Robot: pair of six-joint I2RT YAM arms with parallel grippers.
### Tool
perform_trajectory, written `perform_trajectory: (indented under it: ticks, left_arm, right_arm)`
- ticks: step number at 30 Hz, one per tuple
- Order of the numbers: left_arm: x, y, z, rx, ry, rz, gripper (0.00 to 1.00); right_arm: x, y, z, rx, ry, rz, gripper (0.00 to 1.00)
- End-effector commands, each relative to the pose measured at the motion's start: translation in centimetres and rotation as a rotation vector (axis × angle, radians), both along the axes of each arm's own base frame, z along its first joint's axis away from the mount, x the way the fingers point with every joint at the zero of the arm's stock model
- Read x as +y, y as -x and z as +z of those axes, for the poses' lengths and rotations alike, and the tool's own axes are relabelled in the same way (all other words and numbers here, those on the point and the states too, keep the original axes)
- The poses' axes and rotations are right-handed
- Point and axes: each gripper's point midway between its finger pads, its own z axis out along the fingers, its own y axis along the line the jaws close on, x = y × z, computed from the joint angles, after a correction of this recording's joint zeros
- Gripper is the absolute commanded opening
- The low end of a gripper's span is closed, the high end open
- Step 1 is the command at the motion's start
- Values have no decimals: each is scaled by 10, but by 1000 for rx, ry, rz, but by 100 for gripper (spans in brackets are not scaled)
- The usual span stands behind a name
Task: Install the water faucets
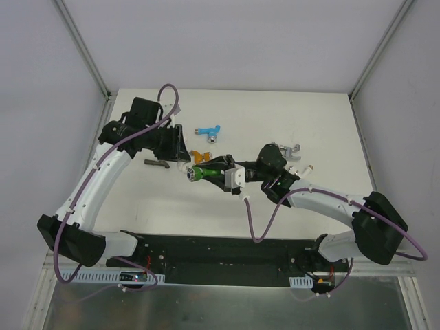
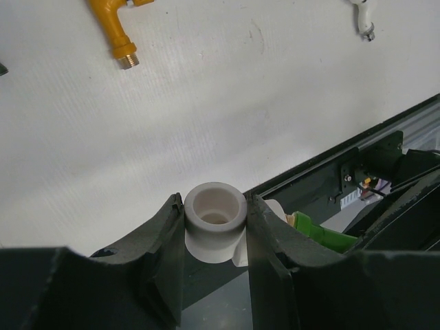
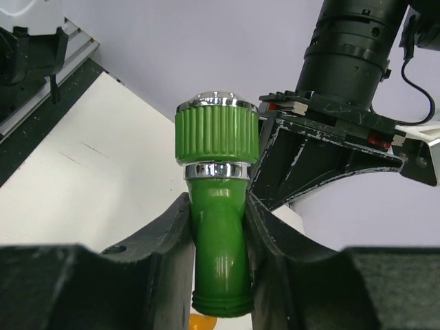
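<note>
- Closest to me, a black base plate (image 1: 220,251) runs along the near edge of the white desk (image 1: 330,124), with both arms bolted to it.
- The left arm (image 1: 96,179) reaches up and bends in toward the middle of the desk.
- A dark grey faucet (image 1: 157,164) lies flat on the desk just beside that arm's wrist.
- The left jaws are pinching a stubby white pipe fitting (image 2: 215,221), with its open socket facing the wrist camera.
- The green faucet (image 3: 218,261) is held off the desk between the two arms. The right jaws clamp its stem, and its ribbed collar and chrome cap point at the left arm. It sits right beside the fitting, but I cannot tell whether they touch.
- An orange faucet (image 1: 200,157) lies on the desk just behind the green one.
- A blue faucet (image 1: 208,130) lies farther back, on its own.
- The right arm (image 1: 330,203) comes in low from the right.
- A silver faucet (image 1: 292,150) and a white faucet (image 1: 304,167) lie close behind its wrist.
</note>
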Motion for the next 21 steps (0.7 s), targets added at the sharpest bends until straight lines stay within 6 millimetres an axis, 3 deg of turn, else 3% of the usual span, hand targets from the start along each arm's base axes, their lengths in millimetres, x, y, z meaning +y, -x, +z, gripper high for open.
perform_trajectory:
  ticks: [1, 5, 11, 15, 21]
  left_arm:
    - [-6, 23, 29, -18, 118, -73, 0]
    - [0, 29, 40, -45, 168, -64, 0]
    - [-12, 37, 45, -17, 257, -106, 0]
    - [-13, 39, 44, -10, 262, -107, 0]
    - [-17, 41, 61, -40, 307, -124, 0]
  right_arm:
    - [-2, 9, 40, -79, -118, 55, 0]
    - [-6, 8, 44, -70, -134, 46, 0]
    - [-5, 15, 54, -65, -182, 94, 0]
    - [-6, 18, 53, -53, -158, 120, 0]
    - [-8, 23, 43, -25, -92, 143, 0]
